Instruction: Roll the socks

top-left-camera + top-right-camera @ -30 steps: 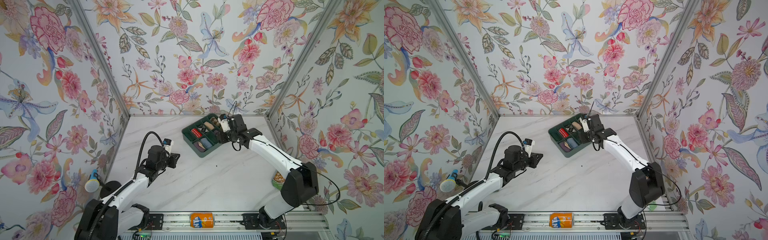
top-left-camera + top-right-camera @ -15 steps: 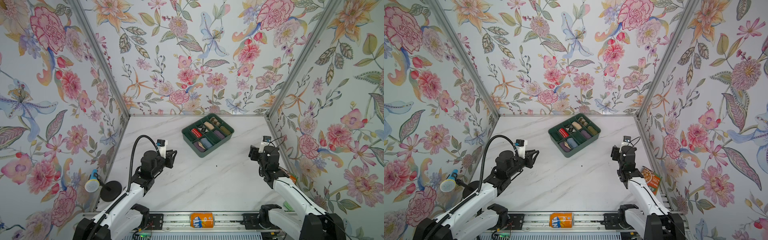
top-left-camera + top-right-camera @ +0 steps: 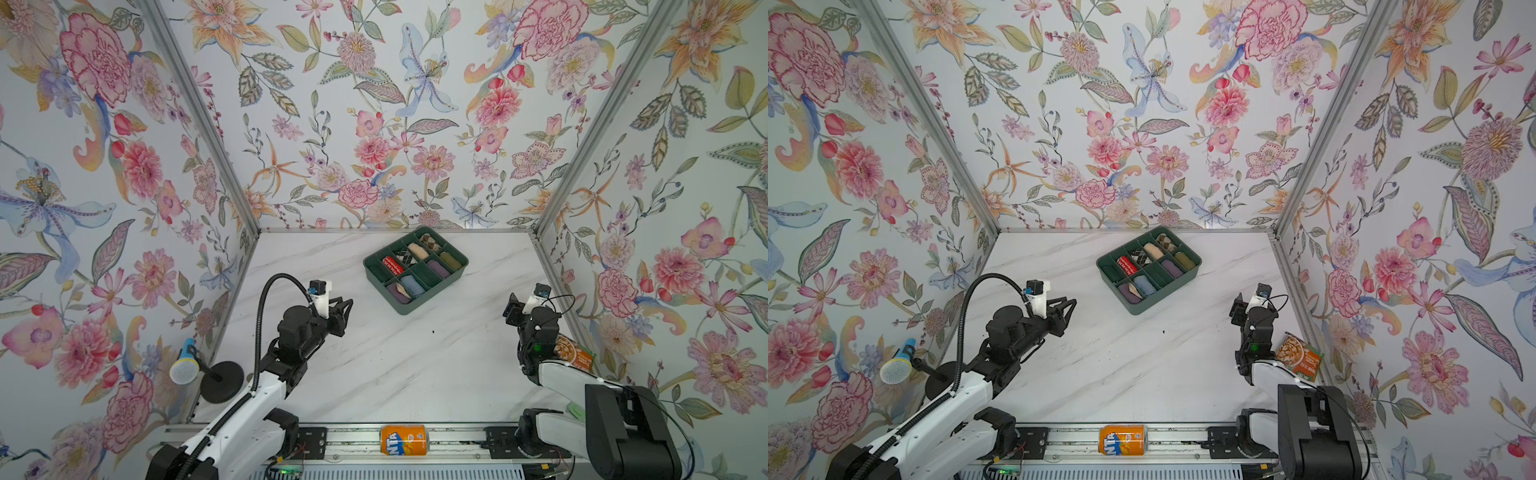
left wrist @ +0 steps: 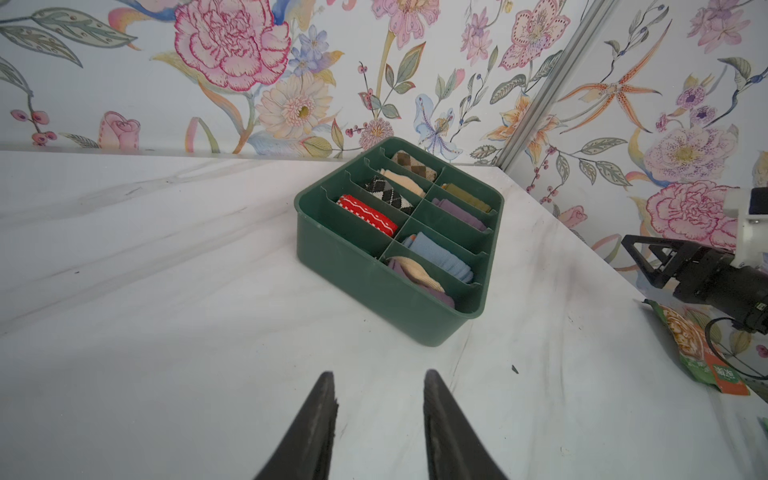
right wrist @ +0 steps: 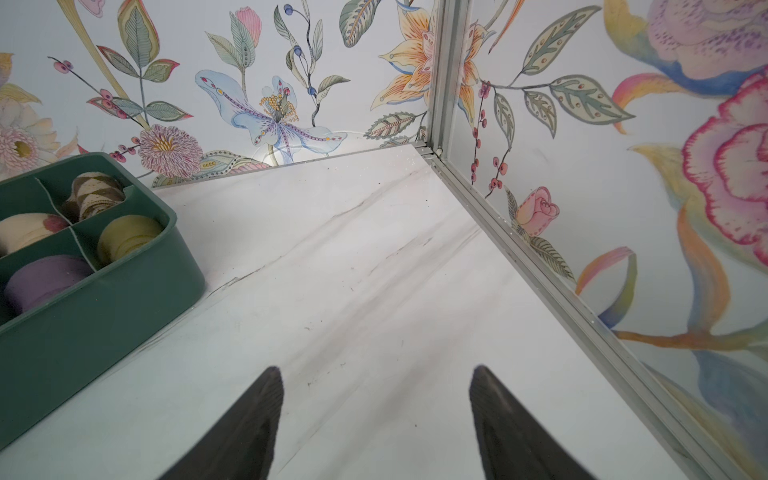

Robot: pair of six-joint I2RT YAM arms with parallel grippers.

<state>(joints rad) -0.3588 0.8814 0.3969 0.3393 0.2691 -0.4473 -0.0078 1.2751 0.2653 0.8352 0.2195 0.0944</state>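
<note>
The socks (image 3: 411,284) lie rolled in a compartment of the green tray (image 3: 405,308), long axis roughly 11-to-5 in both top views. They sit at 2 o'clock from the left fingers (image 4: 320,419), which are part-open, empty and nearer; the right fingers (image 5: 253,415) are spread wide and empty.

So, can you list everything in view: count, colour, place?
white marble table: one, white, below everything
green plastic divided tray: one, dark green, far middle
grey-blue knit sock roll: one, grey-blue, inside tray
other sock rolls: seven, mixed colours, inside tray
orange soda can: one, orange, front rail
snack packet: one, orange-green, by right wall
microphone on black stand: one, blue, front left
left tool: one, black, open, table's left
right tool: one, black, open, table's right
</note>
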